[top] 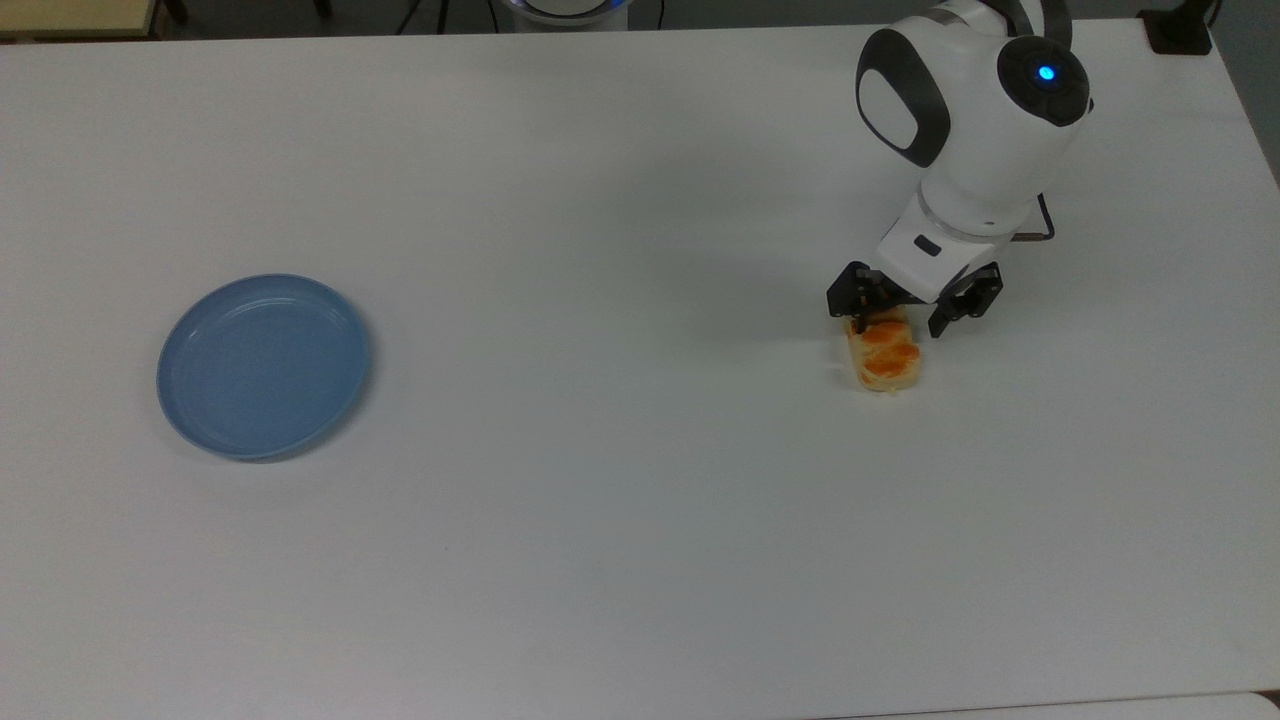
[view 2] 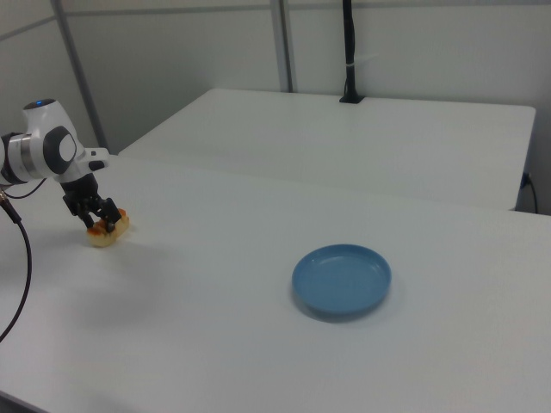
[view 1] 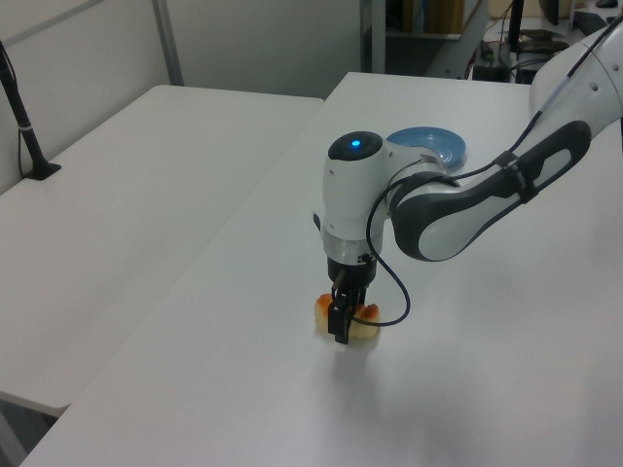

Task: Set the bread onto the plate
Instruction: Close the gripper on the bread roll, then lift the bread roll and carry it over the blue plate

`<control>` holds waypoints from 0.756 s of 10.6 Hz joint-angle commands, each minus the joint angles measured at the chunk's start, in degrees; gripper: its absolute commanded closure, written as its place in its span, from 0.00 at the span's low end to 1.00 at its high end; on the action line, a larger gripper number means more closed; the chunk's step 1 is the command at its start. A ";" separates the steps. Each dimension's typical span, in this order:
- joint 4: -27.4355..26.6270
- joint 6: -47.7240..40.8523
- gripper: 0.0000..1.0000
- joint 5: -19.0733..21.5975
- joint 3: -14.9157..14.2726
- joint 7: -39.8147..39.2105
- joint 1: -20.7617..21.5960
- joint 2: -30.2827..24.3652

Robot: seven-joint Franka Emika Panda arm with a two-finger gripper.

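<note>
No readable text, label, brand, number or sign is showing in any of the three views.

I work in what looks like a robotics lab or test room. My white tabletop point(top: 600, 560) is bare and plain, with a second white table point(view 2: 362, 138) pushed up beside it. A black pole point(view 2: 349, 52) is clamped at that table's far edge, with a cable tied along it. Grey partition panels with metal uprights point(view 2: 282, 43) wall off the room. Beyond my tabletop's far edge in the left view stand shelves and equipment point(view 1: 458, 39). My own arm point(view 1: 438, 199) is white with black joints and a blue status light.
</note>
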 commanded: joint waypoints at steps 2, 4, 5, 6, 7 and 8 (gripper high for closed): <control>1.05 -4.63 0.56 -0.63 -1.36 -0.04 1.36 -2.84; 1.14 -13.06 0.57 -0.63 -1.45 -6.33 -0.04 -7.32; 1.14 -17.28 0.57 -0.63 -1.88 -10.20 -1.79 -9.78; 1.14 -19.24 0.57 -0.63 -3.02 -13.37 -4.42 -11.46; 1.05 -19.52 0.57 -1.59 -3.98 -16.71 -7.31 -13.04; 1.05 -19.52 0.57 -3.43 -6.00 -20.14 -9.60 -14.36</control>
